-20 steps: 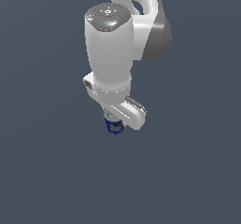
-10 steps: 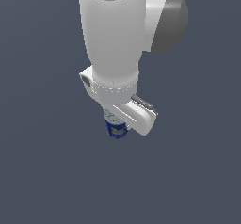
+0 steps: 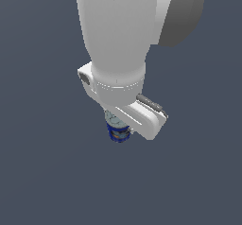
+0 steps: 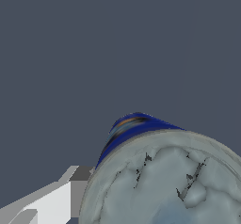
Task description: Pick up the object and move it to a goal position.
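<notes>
The object [image 3: 118, 133] is a small dark-blue can with a pale top and faint orange marks. In the exterior view it peeks out just under the white hand, and my gripper [image 3: 121, 125] is shut on it. The hand hides the fingers there. In the wrist view the object [image 4: 160, 180] fills the lower right corner, its pale crinkled top very close to the camera. One white and grey finger [image 4: 56, 199] lies against its side. The other finger is out of view.
The thick white arm link [image 3: 118, 30] and a grey joint cap [image 3: 182, 16] cover the upper part of the exterior view. Around them there is only a plain dark grey-blue background.
The arm looks steadily larger in the exterior view, as if rising toward the camera. The can has stayed under the hand and moved with it.
</notes>
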Motion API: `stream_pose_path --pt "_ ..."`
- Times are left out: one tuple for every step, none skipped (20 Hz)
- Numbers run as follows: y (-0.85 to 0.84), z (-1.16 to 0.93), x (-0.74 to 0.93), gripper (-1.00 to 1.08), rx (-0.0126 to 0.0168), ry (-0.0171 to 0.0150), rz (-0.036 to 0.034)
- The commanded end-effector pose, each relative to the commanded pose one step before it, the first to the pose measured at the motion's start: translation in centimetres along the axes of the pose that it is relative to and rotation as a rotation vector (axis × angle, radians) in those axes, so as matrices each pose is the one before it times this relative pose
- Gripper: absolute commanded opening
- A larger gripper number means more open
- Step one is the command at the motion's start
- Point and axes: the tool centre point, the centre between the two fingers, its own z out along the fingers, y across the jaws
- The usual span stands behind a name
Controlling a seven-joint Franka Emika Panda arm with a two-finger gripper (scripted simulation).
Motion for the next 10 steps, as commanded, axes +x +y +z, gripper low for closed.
stream_pose_path --pt "-0.267 -0.643 0.201 -1.0 0.00328 0.00372 -0.00001" --pt "-0.07 -0.09 0.049 -1.0 0.0 0.0 0.0" --pt "-0.06 -0.077 0.043 -1.0 0.0 0.0 0.0" --pt "-0.051 -0.064 0.037 -1.0 0.0 0.0 0.0" --pt "-0.043 -0.052 0.031 -1.0 0.0 0.0 0.0" --pt "-0.034 -0.041 0.025 -1.0 0.0 0.0 0.0" --pt "-0.026 -0.031 0.02 -1.0 0.0 0.0 0.0" --pt "-0.019 -0.021 0.014 -1.0 0.0 0.0 0.0" --pt "-0.011 -0.012 0.008 -1.0 0.0 0.0 0.0" --pt "-0.004 -0.004 0.003 -1.0 0.0 0.0 0.0"
